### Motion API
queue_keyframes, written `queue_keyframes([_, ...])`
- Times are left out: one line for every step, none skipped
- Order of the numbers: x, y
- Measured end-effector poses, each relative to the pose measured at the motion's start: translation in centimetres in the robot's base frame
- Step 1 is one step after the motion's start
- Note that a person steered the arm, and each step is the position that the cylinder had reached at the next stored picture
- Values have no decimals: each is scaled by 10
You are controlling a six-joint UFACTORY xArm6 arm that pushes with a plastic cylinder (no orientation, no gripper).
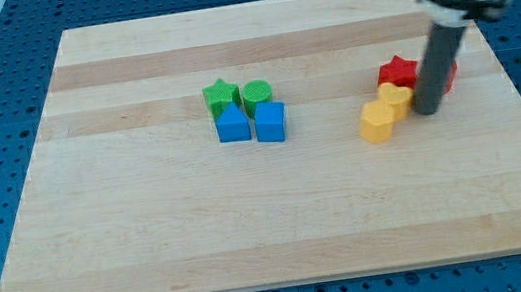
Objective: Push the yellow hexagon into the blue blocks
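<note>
Two yellow blocks lie at the view's right: one [375, 122] lower left, and one [397, 99] just above and right of it, touching; I cannot tell which is the hexagon. My tip [427, 110] rests on the board right beside the upper yellow block, on its right side. Two blue blocks sit near the middle: a blue triangle-like block [233, 125] and a blue cube [271, 122], side by side, well to the left of the yellow blocks.
A green star [221, 97] and a green cylinder [257, 95] touch the top of the blue blocks. A red star [398, 73] and another red block [450, 78], partly hidden by the rod, sit above the yellow blocks. The wooden board [152, 241] lies on a blue perforated table.
</note>
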State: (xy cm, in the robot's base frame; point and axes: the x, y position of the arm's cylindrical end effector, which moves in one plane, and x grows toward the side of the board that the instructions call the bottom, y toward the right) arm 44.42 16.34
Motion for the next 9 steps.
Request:
queue_keyframes([2, -51])
queue_keyframes([2, -75])
queue_keyframes([12, -52])
queue_keyframes([16, 0])
queue_keyframes([39, 11])
queue_keyframes([54, -46])
queue_keyframes([33, -101])
queue_keyframes([19, -149])
queue_keyframes([20, -164])
